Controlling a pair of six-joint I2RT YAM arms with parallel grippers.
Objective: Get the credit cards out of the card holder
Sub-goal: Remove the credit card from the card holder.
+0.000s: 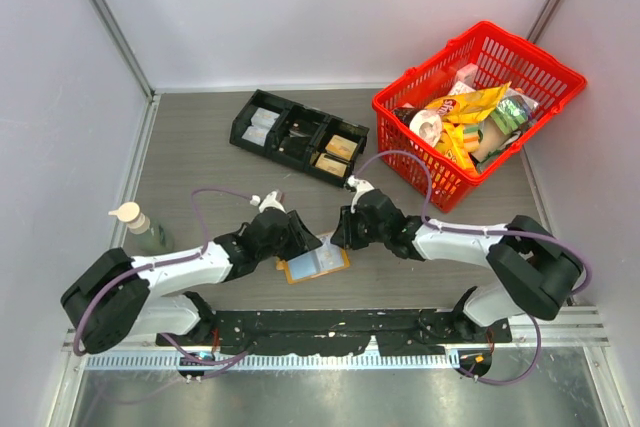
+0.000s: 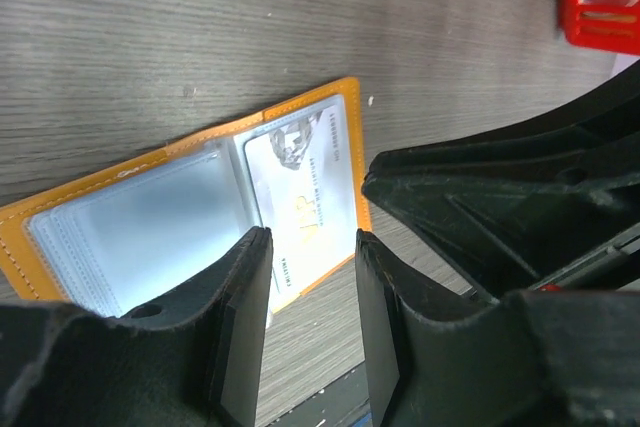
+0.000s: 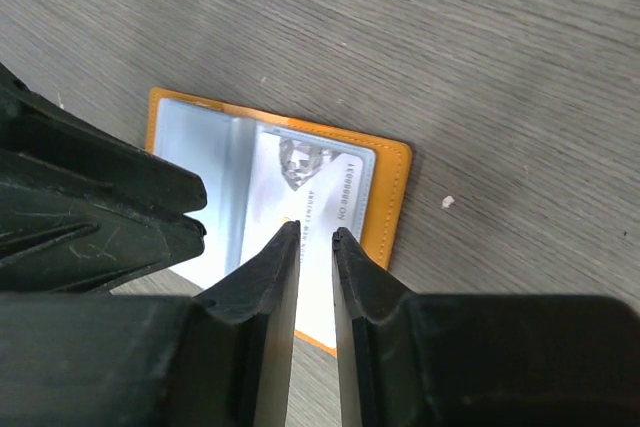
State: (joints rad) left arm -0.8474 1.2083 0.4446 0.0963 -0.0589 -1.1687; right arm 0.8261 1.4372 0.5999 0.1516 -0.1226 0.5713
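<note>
The left gripper (image 2: 312,237) hung with its fingers parted just above the card holder (image 2: 150,227), which lay open and flat on the grey table (image 1: 200,147) between the two arms. The right gripper (image 3: 314,232) hovered over it too, fingers a narrow slit apart and holding nothing, above a pale card (image 3: 310,182) inside a clear sleeve.

Card holder (image 2: 130,227) lower edge behind left pincer (image 2: 310,244); card (image 2: 300,187) print blurred.
</note>
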